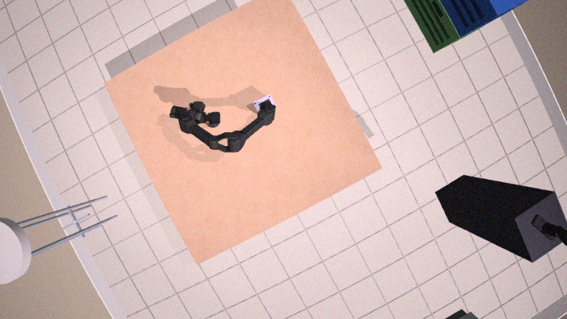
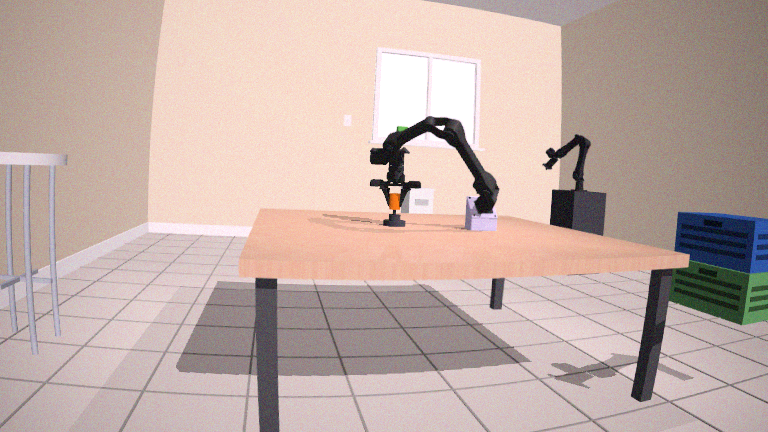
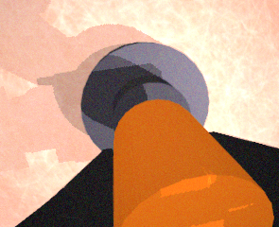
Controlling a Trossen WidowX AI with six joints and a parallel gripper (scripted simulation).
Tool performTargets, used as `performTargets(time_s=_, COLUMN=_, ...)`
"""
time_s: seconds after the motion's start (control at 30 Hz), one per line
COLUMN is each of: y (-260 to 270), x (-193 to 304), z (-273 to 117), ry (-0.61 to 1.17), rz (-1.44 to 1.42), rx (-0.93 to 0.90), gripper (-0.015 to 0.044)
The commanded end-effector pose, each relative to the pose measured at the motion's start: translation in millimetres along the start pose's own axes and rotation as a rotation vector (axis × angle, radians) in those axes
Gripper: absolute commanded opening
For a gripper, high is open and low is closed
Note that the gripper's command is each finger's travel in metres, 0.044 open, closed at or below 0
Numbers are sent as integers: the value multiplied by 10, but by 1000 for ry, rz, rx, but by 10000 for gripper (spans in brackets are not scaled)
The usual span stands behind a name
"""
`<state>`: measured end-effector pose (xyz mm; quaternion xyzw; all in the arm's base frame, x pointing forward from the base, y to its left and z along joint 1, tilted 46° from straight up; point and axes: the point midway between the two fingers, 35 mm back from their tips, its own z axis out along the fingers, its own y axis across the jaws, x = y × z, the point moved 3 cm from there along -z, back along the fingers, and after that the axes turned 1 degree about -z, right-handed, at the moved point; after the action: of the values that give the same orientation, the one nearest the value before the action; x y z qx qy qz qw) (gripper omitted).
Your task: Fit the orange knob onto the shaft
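Observation:
The orange knob (image 1: 207, 122) (image 2: 394, 198) (image 3: 177, 156) is upright between the fingers of my gripper (image 2: 394, 205), which is shut on it. The dark round pedestal (image 2: 394, 223) (image 3: 188, 68) stands on the table directly below the knob. In the exterior view a short piece of dark shaft (image 2: 394, 212) shows between the knob's lower end and the pedestal, so the knob is above the pedestal and not against it. The knob hides the shaft in the wrist view. Its hole and the flat sides are hidden, and I cannot tell whether the shaft's tip is inside the hole.
The arm's lilac base block (image 1: 258, 103) (image 2: 480, 223) stands on the wooden table (image 1: 267, 198) (image 2: 453, 254), to the right of the pedestal in the exterior view. Blue and green crates, a white stool and a dark stand with another arm are off the table.

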<state>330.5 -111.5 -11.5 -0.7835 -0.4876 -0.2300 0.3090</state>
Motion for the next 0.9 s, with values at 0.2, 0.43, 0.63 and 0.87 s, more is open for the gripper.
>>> performTargets(time_s=0.2, y=-10, x=-22, z=-1, ry=-1, rz=4, rx=-6, gripper=0)
performTargets(time_s=0.43, y=-30, x=-32, z=8, ry=-1, rz=4, rx=-6, gripper=0)
performTargets(time_s=0.63, y=-25, x=-25, z=22, ry=-1, rz=4, rx=-6, gripper=0)
performTargets(time_s=0.87, y=-20, x=-17, z=27, ry=-1, rz=4, rx=-6, gripper=0)
